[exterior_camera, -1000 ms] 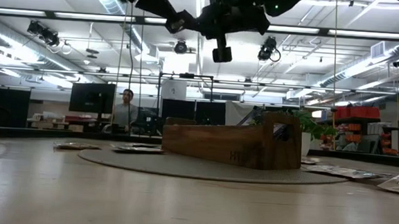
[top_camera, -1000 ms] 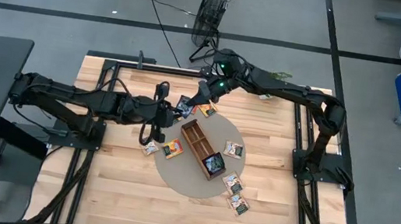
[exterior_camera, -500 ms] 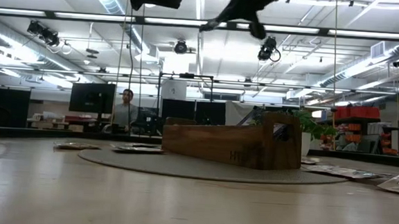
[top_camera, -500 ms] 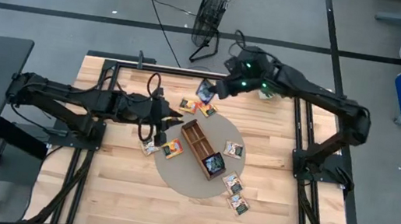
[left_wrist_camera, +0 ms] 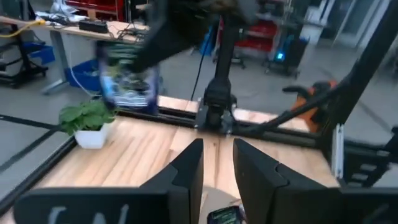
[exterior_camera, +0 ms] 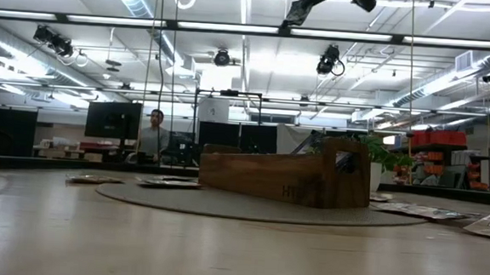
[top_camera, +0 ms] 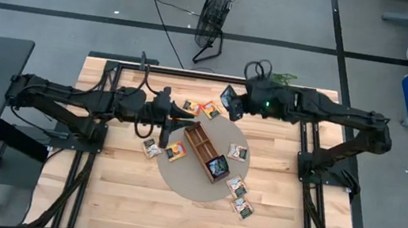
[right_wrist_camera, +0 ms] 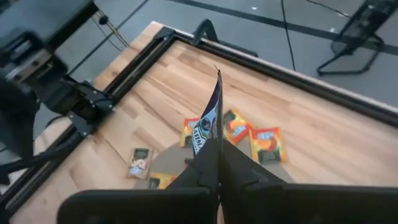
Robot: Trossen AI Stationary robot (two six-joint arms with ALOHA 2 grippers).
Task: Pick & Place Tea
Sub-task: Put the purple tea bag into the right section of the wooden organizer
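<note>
1. Tea: one dark sachet (top_camera: pixel 230 102) is pinched edge-on in the closed right end effector (top_camera: pixel 234 104), raised above the tabletop's (top_camera: pixel 121 190) far side.
2. Wooden tray (top_camera: pixel 207 151) lies at the table's middle; its long axis runs diagonally.
3. Left end effector (top_camera: pixel 185 117) is nearer the tray, slightly open, empty.
4. The sachet is well above the tabletop.
</note>
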